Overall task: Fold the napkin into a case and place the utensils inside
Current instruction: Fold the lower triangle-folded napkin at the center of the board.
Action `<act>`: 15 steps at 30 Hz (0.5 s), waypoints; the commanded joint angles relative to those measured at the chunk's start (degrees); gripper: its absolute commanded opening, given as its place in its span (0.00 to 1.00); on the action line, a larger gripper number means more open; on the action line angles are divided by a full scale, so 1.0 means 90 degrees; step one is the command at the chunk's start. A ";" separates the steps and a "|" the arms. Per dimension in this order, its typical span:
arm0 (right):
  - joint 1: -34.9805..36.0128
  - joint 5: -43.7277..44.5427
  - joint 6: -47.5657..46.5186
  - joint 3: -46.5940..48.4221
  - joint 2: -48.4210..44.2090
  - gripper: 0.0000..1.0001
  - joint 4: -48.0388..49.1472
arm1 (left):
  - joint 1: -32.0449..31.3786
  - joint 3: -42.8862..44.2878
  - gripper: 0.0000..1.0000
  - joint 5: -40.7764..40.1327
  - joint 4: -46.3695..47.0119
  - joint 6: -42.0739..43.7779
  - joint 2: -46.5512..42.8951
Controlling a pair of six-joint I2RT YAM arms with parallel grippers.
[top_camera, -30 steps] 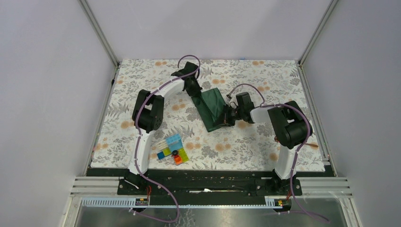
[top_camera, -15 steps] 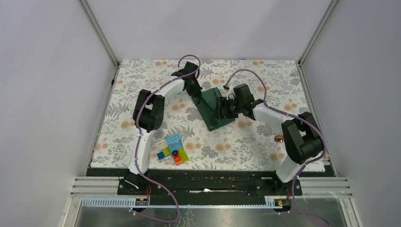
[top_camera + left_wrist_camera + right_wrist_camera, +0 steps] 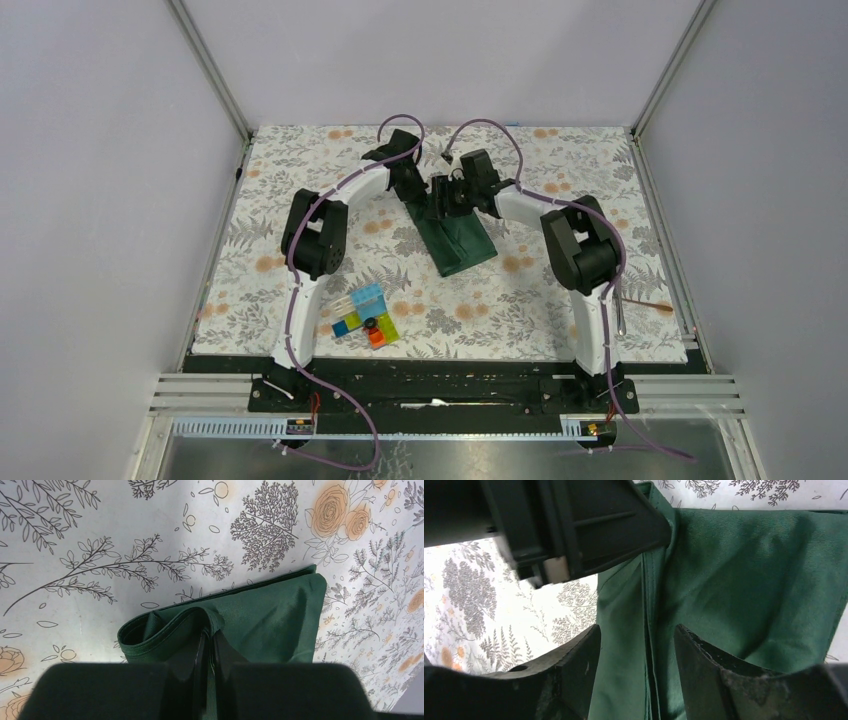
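Note:
The dark green napkin (image 3: 462,240) lies folded into a broad layered rectangle in the middle of the floral table. My left gripper (image 3: 416,196) is shut on a raised fold at the napkin's far end (image 3: 210,630), and the cloth (image 3: 272,612) spreads beyond it. My right gripper (image 3: 443,196) is open right beside it. It straddles the napkin's folded edge (image 3: 636,640) without pinching it, and the napkin (image 3: 744,575) fills that view. The copper spoon (image 3: 645,303) and the thin silver utensil (image 3: 620,318) lie at the table's right near edge.
A cluster of colourful plastic blocks (image 3: 365,318) sits near the left arm's base. The left gripper's black body (image 3: 574,520) hangs close above my right fingers (image 3: 569,665). Grey walls and metal frame posts enclose the table.
My right gripper has moved from the napkin's near right side up to its far end, beside the left gripper. The right arm swung clear of the utensils. The left gripper has held still.

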 commanded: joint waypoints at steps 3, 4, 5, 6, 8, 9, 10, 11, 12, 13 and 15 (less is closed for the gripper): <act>-0.0106 -0.0470 -0.0011 0.0517 0.0432 0.59 0.0027 | 0.0044 0.0364 0.09 0.0182 0.0120 0.0088 -0.0035; -0.0108 -0.0471 0.0017 0.0531 0.0489 0.57 0.0029 | 0.0046 0.0379 0.09 0.0215 0.0120 0.0086 -0.0023; -0.0107 -0.0454 0.0039 0.0523 0.0532 0.55 0.0046 | 0.0049 0.0383 0.09 0.0247 0.0116 0.0090 -0.0020; -0.0109 -0.0434 0.0055 0.0526 0.0555 0.53 0.0052 | 0.0045 0.0391 0.09 0.0280 0.0115 0.0095 -0.0020; -0.0107 -0.0400 0.0060 0.0592 0.0617 0.46 0.0010 | 0.0053 0.0398 0.09 0.0310 0.0113 0.0105 -0.0027; -0.0107 -0.0368 0.0043 0.0648 0.0639 0.43 -0.0012 | 0.0053 0.0400 0.09 0.0328 0.0117 0.0113 -0.0034; -0.0114 -0.0283 0.0035 0.0671 0.0654 0.39 -0.0015 | 0.0058 0.0391 0.09 0.0356 0.0113 0.0115 -0.0046; -0.0116 -0.0211 0.0046 0.0698 0.0674 0.35 -0.0016 | 0.0062 0.0397 0.10 0.0391 0.0115 0.0122 -0.0051; -0.0135 -0.0170 0.0081 0.0735 0.0709 0.25 -0.0177 | 0.0068 0.0397 0.12 0.0435 0.0117 0.0131 -0.0070; -0.0158 -0.0175 0.0142 0.0753 0.0726 0.17 -0.0243 | 0.0077 0.0391 0.15 0.0478 0.0119 0.0152 -0.0098; -0.0238 -0.0263 0.0265 0.0743 0.0748 0.10 -0.0270 | 0.0104 0.0364 0.23 0.0596 0.0113 0.0234 -0.0183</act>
